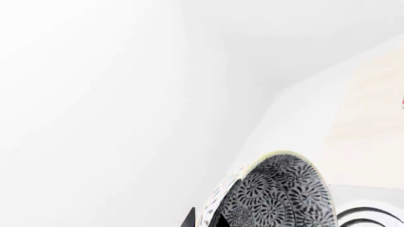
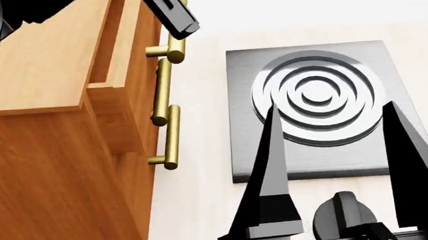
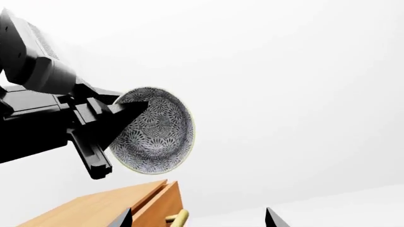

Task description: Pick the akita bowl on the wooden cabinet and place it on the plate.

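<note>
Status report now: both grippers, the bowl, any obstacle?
Left gripper shut on akita bowl, lifted above wooden cabinet. Right gripper open, empty. Plate not seen.

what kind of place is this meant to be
Probably a simulated kitchen counter: a grey square burner with raised rings sits on a pale worktop, beside a wooden cabinet with brass handles, and the left pincer holds a patterned bowl in the air.

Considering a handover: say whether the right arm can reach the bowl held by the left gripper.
Probably yes: the bowl hangs in open air above the cabinet, nothing between it and the open right gripper.
</note>
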Available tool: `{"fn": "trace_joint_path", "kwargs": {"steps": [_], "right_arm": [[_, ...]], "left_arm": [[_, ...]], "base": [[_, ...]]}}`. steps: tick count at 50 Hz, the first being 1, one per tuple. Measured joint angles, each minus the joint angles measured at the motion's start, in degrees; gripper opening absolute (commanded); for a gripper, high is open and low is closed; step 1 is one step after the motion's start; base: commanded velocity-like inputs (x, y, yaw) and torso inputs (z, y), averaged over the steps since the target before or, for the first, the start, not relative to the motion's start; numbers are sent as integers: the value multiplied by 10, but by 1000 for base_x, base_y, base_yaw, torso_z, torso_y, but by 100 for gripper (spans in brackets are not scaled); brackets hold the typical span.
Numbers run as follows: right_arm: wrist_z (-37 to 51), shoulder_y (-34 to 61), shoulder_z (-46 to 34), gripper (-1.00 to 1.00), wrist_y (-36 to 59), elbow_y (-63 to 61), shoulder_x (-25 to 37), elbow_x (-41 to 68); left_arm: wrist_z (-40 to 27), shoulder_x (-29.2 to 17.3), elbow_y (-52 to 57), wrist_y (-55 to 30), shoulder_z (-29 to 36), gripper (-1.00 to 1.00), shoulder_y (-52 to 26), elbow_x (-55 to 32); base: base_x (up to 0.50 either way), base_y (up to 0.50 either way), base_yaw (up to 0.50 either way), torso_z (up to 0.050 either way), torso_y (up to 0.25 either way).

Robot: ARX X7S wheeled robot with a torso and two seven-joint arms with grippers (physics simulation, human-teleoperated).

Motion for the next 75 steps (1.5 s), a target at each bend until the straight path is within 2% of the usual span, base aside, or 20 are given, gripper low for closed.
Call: {"fn": "trace_joint_path", "kwargs": {"steps": [23,75], "right_arm": [[9,7,-16,100,-12,2,12,-1],[-5,11,-40,100,-35,50,3,6]], "left_arm": [[9,-16,50,11,18,-100,30,-14],[7,-41,147,-2,10,-100,71,-51]], "base": [[0,0,0,0,0],[0,0,0,0,0]]}}
